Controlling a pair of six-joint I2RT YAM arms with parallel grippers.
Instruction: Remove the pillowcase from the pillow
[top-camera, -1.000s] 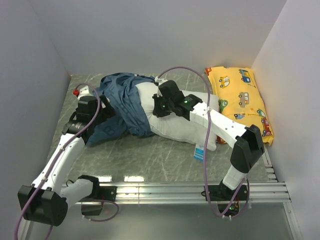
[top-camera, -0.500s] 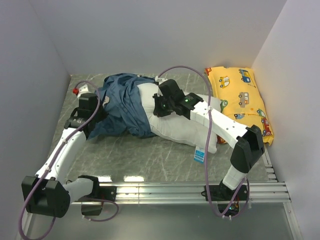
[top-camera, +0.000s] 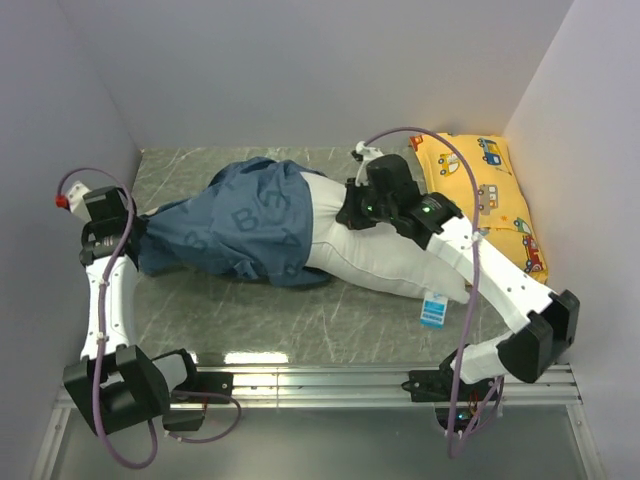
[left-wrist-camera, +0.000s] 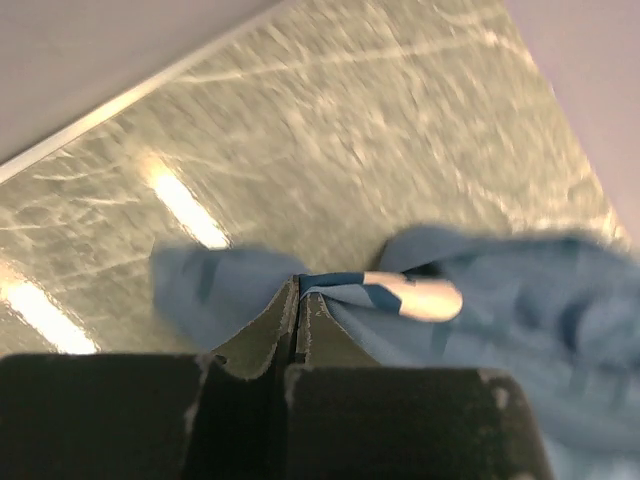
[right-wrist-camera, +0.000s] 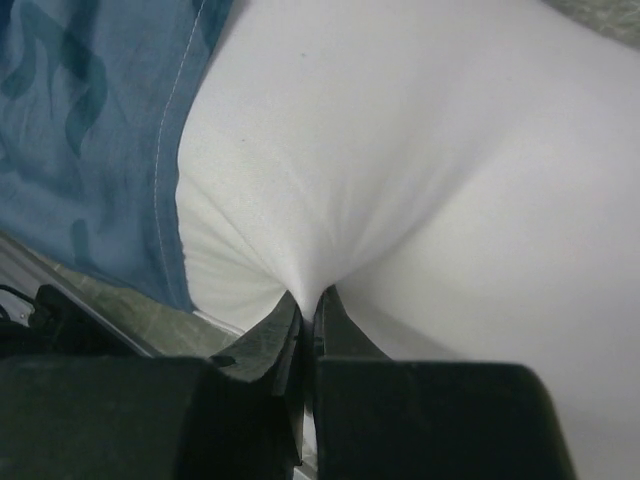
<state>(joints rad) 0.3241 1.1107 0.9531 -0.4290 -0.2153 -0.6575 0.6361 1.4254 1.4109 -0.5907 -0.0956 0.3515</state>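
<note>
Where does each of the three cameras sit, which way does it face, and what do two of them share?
Top camera: above and behind the arms, looking down at the table; both arms show.
Left wrist: low, facing along the table; left gripper shut on the pillowcase.
Right wrist: close in, facing the pillow; right gripper shut on it.
Shared: both wrist views show the blue pillowcase.

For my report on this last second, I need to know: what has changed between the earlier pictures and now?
The left claw closed on the pillowcase and pulled it left, stretching it out. The right claw dragged the pillow to the right. The right claw's grip on the pillow and the yellow pillow stayed the same.
</note>
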